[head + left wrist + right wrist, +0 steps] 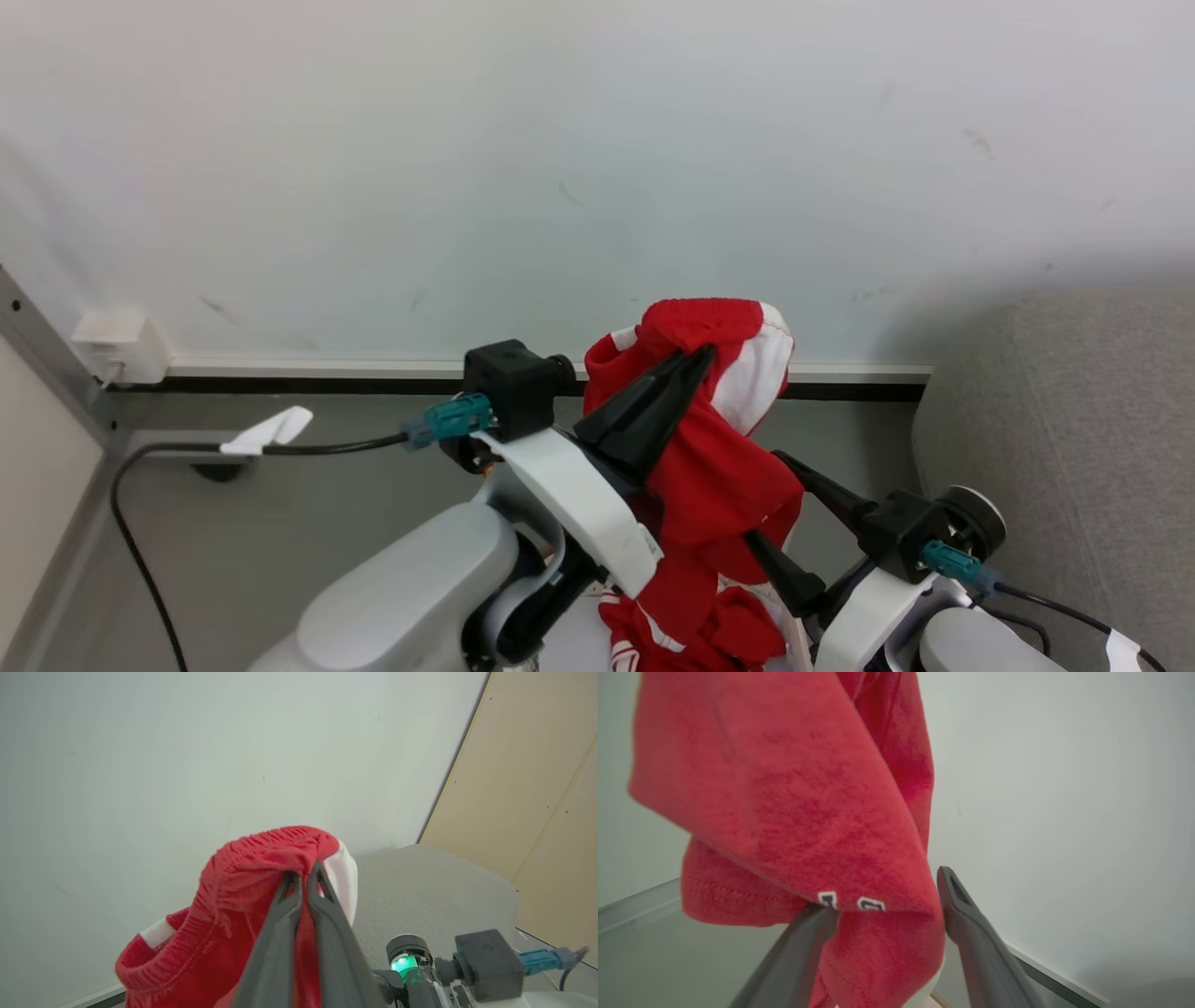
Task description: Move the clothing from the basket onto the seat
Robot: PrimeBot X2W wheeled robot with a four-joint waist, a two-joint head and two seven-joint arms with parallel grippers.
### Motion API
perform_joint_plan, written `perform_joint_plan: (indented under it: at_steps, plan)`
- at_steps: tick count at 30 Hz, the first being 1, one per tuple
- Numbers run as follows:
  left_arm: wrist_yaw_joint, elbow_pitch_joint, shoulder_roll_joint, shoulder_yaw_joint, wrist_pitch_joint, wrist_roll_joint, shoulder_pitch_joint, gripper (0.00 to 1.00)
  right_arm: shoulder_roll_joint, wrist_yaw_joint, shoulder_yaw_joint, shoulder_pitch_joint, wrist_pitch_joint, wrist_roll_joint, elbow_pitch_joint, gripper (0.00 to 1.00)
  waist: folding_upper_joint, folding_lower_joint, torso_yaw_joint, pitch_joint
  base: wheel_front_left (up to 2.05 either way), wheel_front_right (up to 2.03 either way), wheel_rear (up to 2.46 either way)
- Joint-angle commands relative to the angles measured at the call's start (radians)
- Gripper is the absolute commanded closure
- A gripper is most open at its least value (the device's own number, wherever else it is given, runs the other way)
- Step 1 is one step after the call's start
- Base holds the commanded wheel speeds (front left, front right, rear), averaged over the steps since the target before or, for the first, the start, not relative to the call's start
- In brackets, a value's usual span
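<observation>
A red garment point(719, 467) is held aloft before the wall, left of the grey seat point(1074, 420), clenched in the left gripper point(702, 357), while its hanging folds are straddled, possibly touched, by the spread-open right gripper point(887, 891).

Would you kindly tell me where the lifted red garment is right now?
In the head view the red garment hangs at centre, pinched in the left gripper's shut fingers before the white wall, with the grey seat to its right.
</observation>
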Motion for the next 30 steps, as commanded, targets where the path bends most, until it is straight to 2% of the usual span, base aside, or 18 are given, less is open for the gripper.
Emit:
perform_joint_plan:
  at_steps: [1, 5, 12, 15, 24, 30]
  plan:
    - [-0.007, -0.001, -0.008, -0.005, 0.004, -0.004, 0.004, 1.00, 0.006, -0.003, 0.018, -0.021, 0.001, 0.019, 0.012, 0.00, -0.0001, 0.0000, 0.034, -0.002, 0.00, 0.00, 0.00]
    - [-0.021, 0.007, -0.034, -0.024, 0.014, -0.020, 0.012, 1.00, 0.022, -0.003, 0.052, -0.044, 0.001, 0.056, 0.024, 0.00, -0.0001, 0.0000, 0.080, -0.005, 0.00, 0.00, 0.00]
    - [-0.028, 0.026, -0.054, -0.042, 0.021, -0.033, 0.021, 1.00, 0.053, -0.003, 0.027, -0.021, 0.001, 0.066, -0.011, 0.00, -0.0001, 0.0000, 0.137, -0.006, 0.00, 0.00, 0.00]
    - [-0.028, 0.034, -0.049, -0.042, 0.020, -0.034, 0.023, 1.00, 0.054, -0.003, 0.011, 0.001, 0.001, 0.051, -0.051, 1.00, -0.0001, 0.0000, 0.146, -0.005, 0.00, 0.00, 0.00]
    - [-0.019, 0.055, -0.031, -0.029, 0.007, -0.037, 0.030, 1.00, 0.042, -0.003, -0.051, 0.048, 0.001, 0.040, -0.123, 1.00, -0.0001, 0.0000, 0.131, -0.003, 0.00, 0.00, 0.00]
    - [-0.015, 0.073, -0.020, -0.027, 0.004, -0.045, 0.048, 1.00, 0.046, -0.003, -0.153, 0.093, 0.001, 0.048, -0.162, 1.00, -0.0001, 0.0000, 0.105, 0.001, 0.00, 0.00, 0.00]
